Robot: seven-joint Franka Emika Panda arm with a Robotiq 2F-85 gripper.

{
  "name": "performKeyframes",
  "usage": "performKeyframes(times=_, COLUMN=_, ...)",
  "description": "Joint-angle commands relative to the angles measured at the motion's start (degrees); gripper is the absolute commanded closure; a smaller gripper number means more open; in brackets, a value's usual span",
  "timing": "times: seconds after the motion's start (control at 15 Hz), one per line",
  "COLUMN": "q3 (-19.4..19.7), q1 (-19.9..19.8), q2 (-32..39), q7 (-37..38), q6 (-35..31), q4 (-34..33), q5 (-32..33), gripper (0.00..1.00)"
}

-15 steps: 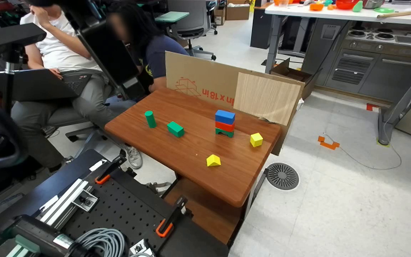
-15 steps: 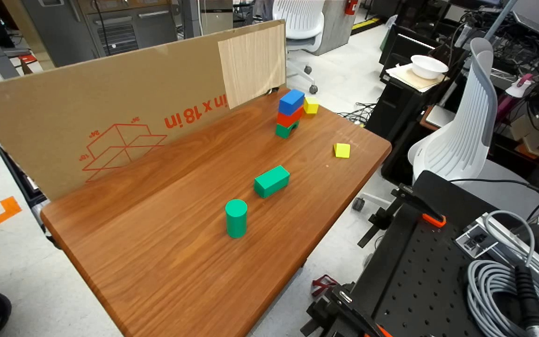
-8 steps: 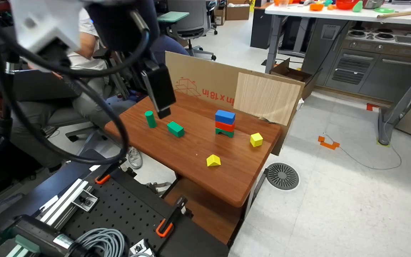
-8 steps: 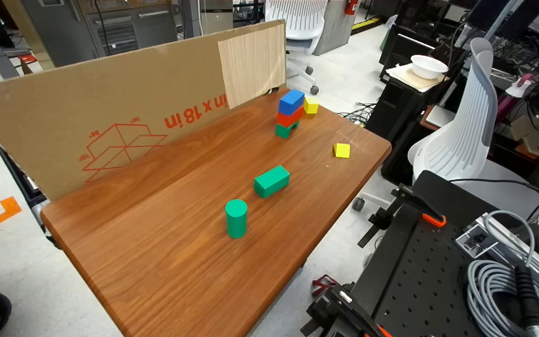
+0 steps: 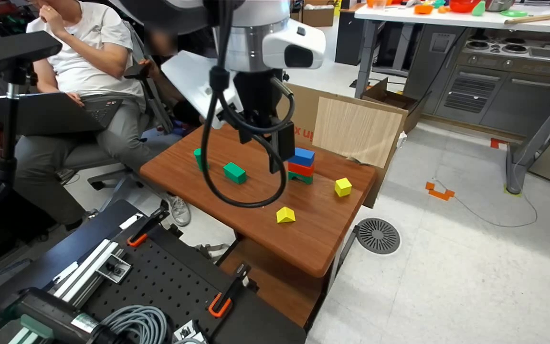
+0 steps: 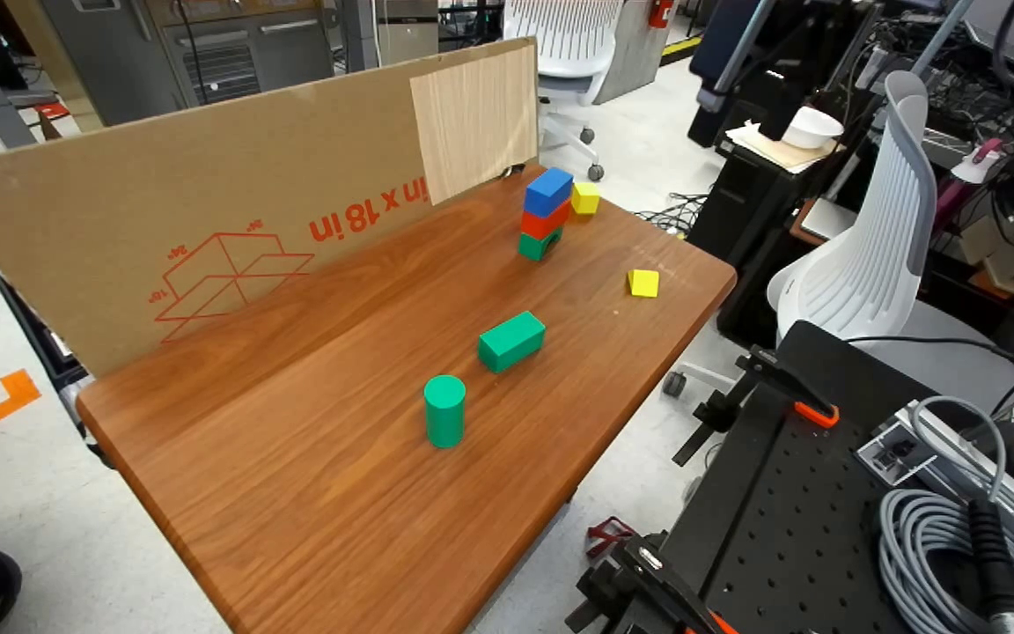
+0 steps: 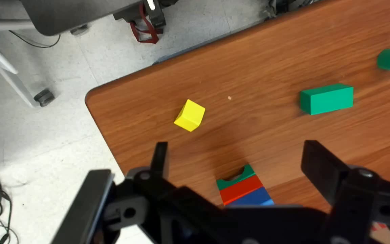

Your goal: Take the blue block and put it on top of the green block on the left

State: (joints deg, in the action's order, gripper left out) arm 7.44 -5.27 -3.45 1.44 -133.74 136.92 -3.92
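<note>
The blue block point(image 5: 303, 155) tops a stack, on a red block point(image 5: 301, 169) over a dark green arch point(image 5: 305, 178). It also shows in an exterior view point(image 6: 548, 192) and, partly hidden by the gripper body, in the wrist view point(image 7: 252, 197). The bright green rectangular block point(image 5: 235, 173) lies alone on the table, left of the stack; it also shows here point(image 6: 511, 342) and in the wrist view point(image 7: 330, 99). My gripper point(image 7: 237, 143) is open and empty above the table, pointing down, apart from the stack; it also shows in an exterior view point(image 6: 736, 138).
A green cylinder point(image 6: 444, 414) stands beside the green block. A yellow cube point(image 5: 343, 187) and a yellow wedge point(image 5: 285, 215) lie near the stack. A cardboard wall point(image 6: 208, 176) lines one long edge of the brown table point(image 6: 296, 493).
In an exterior view the arm has swung right, from the upper left to just beside the stack. In an exterior view the gripper has come in at the upper right. The blocks have not moved.
</note>
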Motion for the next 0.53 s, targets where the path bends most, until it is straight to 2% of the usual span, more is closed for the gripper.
performKeyframes(times=0.0, q3=-1.24, q1=0.32, q2=10.19, q7=-1.24, q6=-2.66, q4=-8.13, q5=-2.49, gripper=0.00)
performKeyframes(times=0.27, q3=-3.30, q1=-0.36, q2=18.19, q7=-4.10, q6=-2.10, q4=-15.47, q5=-5.20, gripper=0.00)
performKeyframes(times=0.47, q3=-4.63, q1=-0.73, q2=22.36, q7=-8.29, q6=-1.82, q4=-20.18, q5=-4.21, gripper=0.00)
